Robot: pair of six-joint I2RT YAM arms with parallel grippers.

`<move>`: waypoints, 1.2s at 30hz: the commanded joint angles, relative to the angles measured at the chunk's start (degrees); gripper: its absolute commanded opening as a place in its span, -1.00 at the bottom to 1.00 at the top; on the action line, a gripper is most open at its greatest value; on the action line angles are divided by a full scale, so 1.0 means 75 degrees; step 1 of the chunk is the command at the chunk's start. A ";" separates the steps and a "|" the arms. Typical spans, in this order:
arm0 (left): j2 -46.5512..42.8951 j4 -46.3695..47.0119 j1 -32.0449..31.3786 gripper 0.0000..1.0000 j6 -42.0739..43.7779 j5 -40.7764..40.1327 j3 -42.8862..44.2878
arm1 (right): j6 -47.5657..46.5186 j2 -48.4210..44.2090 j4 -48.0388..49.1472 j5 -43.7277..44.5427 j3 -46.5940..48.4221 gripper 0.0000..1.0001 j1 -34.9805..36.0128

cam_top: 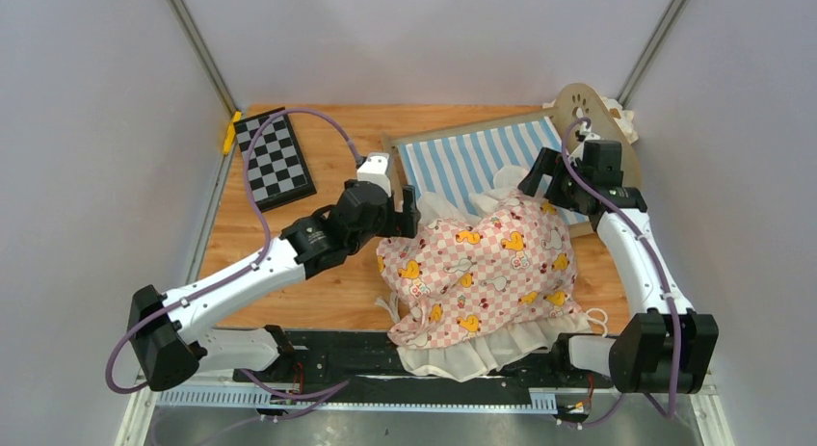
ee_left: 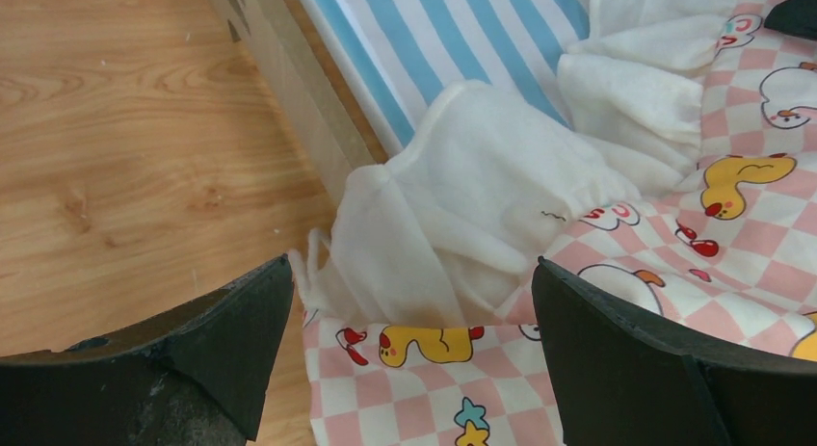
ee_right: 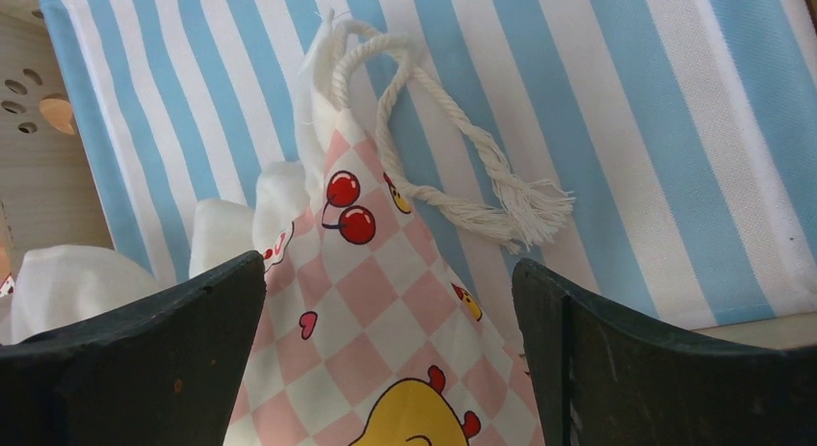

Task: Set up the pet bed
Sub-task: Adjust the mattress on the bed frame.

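While both arms reach over the wooden tabletop (cam_top: 337, 128), the pet bed (cam_top: 472, 157) lies at its far right, its blue-and-white striped base facing up and its rounded headboard (cam_top: 588, 104), with the paw-print cutout, at the far-right end near the wall. A pink checkered cushion (cam_top: 482, 263), printed with yellow ducks and cherries and edged with a white ruffle (ee_left: 482, 176), lies crumpled in front of the bed. Its far edge overlaps the near side of the striped base, and its near ruffle hangs past the tabletop's front edge.

The left gripper (cam_top: 403, 207) sits at the cushion's far-left corner, just beside the foot end of the bed frame. In the left wrist view its jaws stand wide apart with the ruffle between them, and they hold nothing. The right gripper (cam_top: 554, 171) is over the cushion's far-right corner, near the headboard. Its jaws are likewise spread wide and empty. In the right wrist view a corner of the cushion lies on the stripes between them, with a cream twisted cord tie (ee_right: 453, 191) looped at its tip.

A black-and-white checkerboard (cam_top: 275, 159) lies at the far left, with a small yellow object (cam_top: 231, 133) at its outer corner.
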 commanded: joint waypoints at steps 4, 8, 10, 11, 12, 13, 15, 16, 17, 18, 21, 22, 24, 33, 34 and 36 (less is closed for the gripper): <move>-0.0207 0.0774 -0.0015 1.00 -0.1163 0.0119 -0.1028 | 0.0115 0.0121 0.0513 -0.0455 -0.0234 1.00 -0.0031; -0.0324 0.1054 -0.0015 1.00 -0.1642 0.0141 -0.1511 | 0.0085 0.0103 0.0537 -0.0467 -0.0331 1.00 -0.0038; -0.0342 0.1207 -0.0015 1.00 -0.1825 0.0178 -0.1674 | 0.0066 0.0093 0.0530 -0.0479 -0.0362 1.00 -0.0038; -0.0338 0.1337 -0.0009 1.00 -0.1907 0.0212 -0.1748 | 0.0063 0.0083 0.0532 -0.0480 -0.0387 1.00 -0.0034; -0.0321 0.1438 -0.0014 1.00 -0.1978 0.0268 -0.1828 | 0.0058 0.0071 0.0552 -0.0485 -0.0428 1.00 -0.0034; -0.0303 0.1574 -0.0015 1.00 -0.2046 0.0333 -0.1885 | 0.0059 0.0059 0.0564 -0.0505 -0.0441 1.00 -0.0032; -0.0259 0.1845 -0.0015 1.00 -0.2164 0.0495 -0.2008 | 0.0048 0.0054 0.0589 -0.0555 -0.0485 1.00 -0.0031; -0.0239 0.2005 -0.0015 1.00 -0.2217 0.0581 -0.2071 | 0.0047 0.0067 0.0600 -0.0579 -0.0495 0.99 -0.0037; -0.0225 0.2134 -0.0015 1.00 -0.2274 0.0648 -0.2139 | 0.0044 0.0079 0.0612 -0.0610 -0.0508 0.98 -0.0033; -0.0226 0.2264 -0.0015 1.00 -0.2323 0.0691 -0.2198 | 0.0041 0.0087 0.0624 -0.0643 -0.0523 0.96 -0.0031; -0.0218 0.2511 -0.0015 1.00 -0.2376 0.0756 -0.2303 | 0.0017 0.0147 0.0647 -0.0777 -0.0532 0.92 -0.0037; -0.0211 0.2551 -0.0012 0.98 -0.2371 0.0769 -0.2310 | 0.0004 0.0173 0.0665 -0.0824 -0.0538 0.88 -0.0035; -0.0211 0.2596 -0.0015 0.91 -0.2357 0.0772 -0.2317 | -0.0015 0.0225 0.0678 -0.0925 -0.0532 0.75 -0.0032; -0.0433 0.2531 -0.0015 -0.01 -0.1909 0.0689 -0.1986 | -0.0122 -0.0116 0.0722 -0.1259 -0.0287 -0.40 -0.0031; -0.0459 0.2519 -0.0015 -0.14 -0.1828 0.0711 -0.1913 | -0.0155 -0.0209 0.0703 -0.1304 -0.0229 -0.53 -0.0033; -0.0494 0.2502 -0.0015 -0.37 -0.1602 0.0794 -0.1713 | -0.0162 -0.0474 0.0654 -0.1349 -0.0103 -0.76 -0.0033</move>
